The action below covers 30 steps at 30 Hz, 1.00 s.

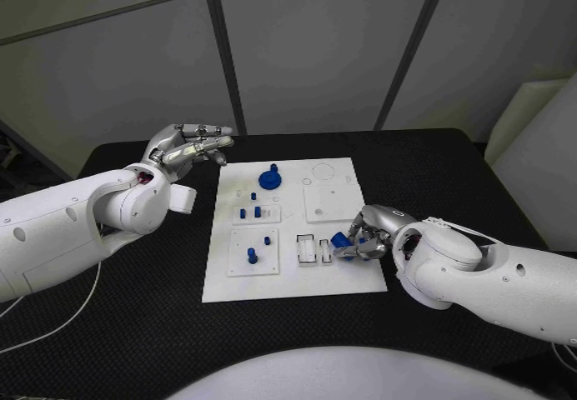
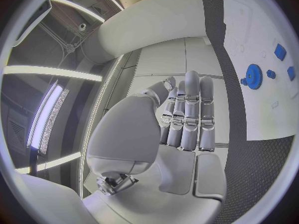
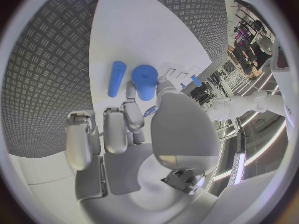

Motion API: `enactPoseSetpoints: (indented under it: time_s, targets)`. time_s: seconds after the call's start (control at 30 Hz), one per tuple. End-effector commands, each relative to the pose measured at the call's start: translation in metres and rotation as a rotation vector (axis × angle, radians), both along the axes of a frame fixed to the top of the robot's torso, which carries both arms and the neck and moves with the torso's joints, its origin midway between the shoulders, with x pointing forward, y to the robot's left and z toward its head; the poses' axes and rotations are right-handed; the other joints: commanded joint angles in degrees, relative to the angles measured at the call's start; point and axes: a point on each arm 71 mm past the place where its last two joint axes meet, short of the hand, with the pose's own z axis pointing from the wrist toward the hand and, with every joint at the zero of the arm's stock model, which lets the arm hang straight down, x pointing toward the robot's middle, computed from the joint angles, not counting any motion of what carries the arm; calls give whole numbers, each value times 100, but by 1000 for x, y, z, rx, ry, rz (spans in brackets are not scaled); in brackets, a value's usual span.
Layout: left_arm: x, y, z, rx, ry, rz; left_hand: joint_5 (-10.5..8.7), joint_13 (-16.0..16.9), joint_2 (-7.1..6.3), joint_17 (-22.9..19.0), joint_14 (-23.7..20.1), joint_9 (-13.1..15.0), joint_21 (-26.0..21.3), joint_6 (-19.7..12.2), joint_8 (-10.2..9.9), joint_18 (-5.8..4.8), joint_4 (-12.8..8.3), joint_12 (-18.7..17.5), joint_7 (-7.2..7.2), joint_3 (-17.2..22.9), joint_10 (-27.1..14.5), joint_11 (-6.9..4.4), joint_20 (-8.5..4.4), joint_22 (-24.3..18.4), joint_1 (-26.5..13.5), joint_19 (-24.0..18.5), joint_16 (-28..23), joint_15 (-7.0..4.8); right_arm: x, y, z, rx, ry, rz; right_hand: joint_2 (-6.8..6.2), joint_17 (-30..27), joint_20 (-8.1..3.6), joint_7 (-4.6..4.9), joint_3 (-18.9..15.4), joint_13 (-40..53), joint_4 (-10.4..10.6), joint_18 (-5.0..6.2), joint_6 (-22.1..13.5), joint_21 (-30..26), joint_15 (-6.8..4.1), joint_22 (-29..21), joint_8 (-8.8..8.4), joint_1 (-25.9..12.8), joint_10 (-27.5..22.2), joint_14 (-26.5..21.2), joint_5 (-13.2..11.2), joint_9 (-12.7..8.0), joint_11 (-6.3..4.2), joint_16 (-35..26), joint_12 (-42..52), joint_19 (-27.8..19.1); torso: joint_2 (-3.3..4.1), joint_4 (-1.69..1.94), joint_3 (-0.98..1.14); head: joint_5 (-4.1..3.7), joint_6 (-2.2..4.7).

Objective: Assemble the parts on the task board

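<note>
Right silver hand (image 1: 364,236) of mine pinches a small blue plastic part (image 1: 343,243) at the near right edge of the white task board (image 1: 339,283), beside the clear slotted holders (image 1: 315,248). I judge the piece light, rigid and slick, best held by its sides. In my right wrist view a short blue cylinder (image 3: 116,78) lies flat on the board, long axis running away from my palm (beside a broader blue piece (image 3: 144,81)). Left silver hand (image 1: 189,148) hovers over the black tabletop (image 1: 144,333), fingers straight together, holding nothing.

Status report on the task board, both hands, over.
Left hand open, off the task board. Right hand pinching a blue part at board's right edge. Nothing blocking.
</note>
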Motion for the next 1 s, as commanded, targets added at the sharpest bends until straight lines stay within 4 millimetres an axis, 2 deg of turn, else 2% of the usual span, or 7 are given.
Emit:
enactPoseSetpoints:
  time_s: [0.03,0.1,0.2,0.37,0.53,0.77,1.0]
  targets:
    - [0,-1,1,-8,-3,-10,-25,5,-7,-6,-5,-6,-32,-50,-28,-69,-4,-30,6,-15,-32,7,0,-7,-57,-19,-33,34,-3,-1,-4,-2,-11,-9,114,11,28,-13,48,72,-16,-85,97,17,-46,1510,1,104,22,220,54,67,-47,1,81,596,0,3,0,3,-7]
    - [0,-1,1,-8,-3,-9,-25,5,-7,-6,-5,-6,-32,-50,-28,-69,-4,-30,6,-15,-32,7,0,-7,-57,-19,-33,34,-4,0,-1,20,-37,-13,148,24,18,-31,59,122,-14,-85,144,17,-57,1510,13,120,51,223,100,115,-63,6,131,596,-2,-1,3,9,-8]
    - [0,0,1,-8,-3,-9,-25,5,-7,-6,-5,-6,-32,-50,-28,-69,-4,-30,6,-15,-32,7,0,-7,-57,-19,-33,34,-7,0,5,63,-84,-16,190,47,-5,-70,69,188,-10,-85,227,17,-85,1510,24,122,92,229,383,197,-97,16,190,596,-2,-7,3,21,-4]
    - [0,-1,1,-8,-4,-9,-25,5,-7,-6,-5,-6,-32,-50,-28,-69,-4,-30,6,-15,-32,7,0,-7,-57,-19,-33,34,-13,6,18,161,-172,-12,216,43,-18,-90,69,208,-4,-85,285,17,-98,1510,30,101,106,228,451,244,-114,12,201,596,-15,-9,-5,-6,23]
    - [0,-2,1,-9,-6,-10,-25,5,-5,-7,-7,-7,-37,-53,-29,-69,-1,-30,7,-17,-34,7,1,-10,-63,-20,-36,35,-19,14,27,213,-202,4,236,78,-27,-96,60,279,2,-85,301,17,-107,1510,15,45,148,235,476,267,-123,28,279,596,-13,16,-11,-46,66]
    - [0,-4,1,-11,-6,-12,-23,5,-4,-7,-8,-8,-40,-55,-29,-69,0,-30,7,-18,-35,8,2,-11,-66,-21,-37,36,-20,27,21,205,-129,31,259,56,-38,-107,34,288,8,-85,337,17,-115,1510,-18,-96,161,233,495,306,-132,18,275,596,-4,14,-19,-33,113]
    - [0,-7,1,-13,-6,-18,-23,5,-4,-7,-8,-8,-40,-55,-29,-69,0,-30,7,-18,-35,8,2,-11,-66,-21,-37,36,-17,41,10,150,-30,58,237,80,-56,-148,-20,292,11,-85,484,17,-138,1510,-19,-319,176,239,436,387,-162,28,252,596,6,44,-25,-38,122]
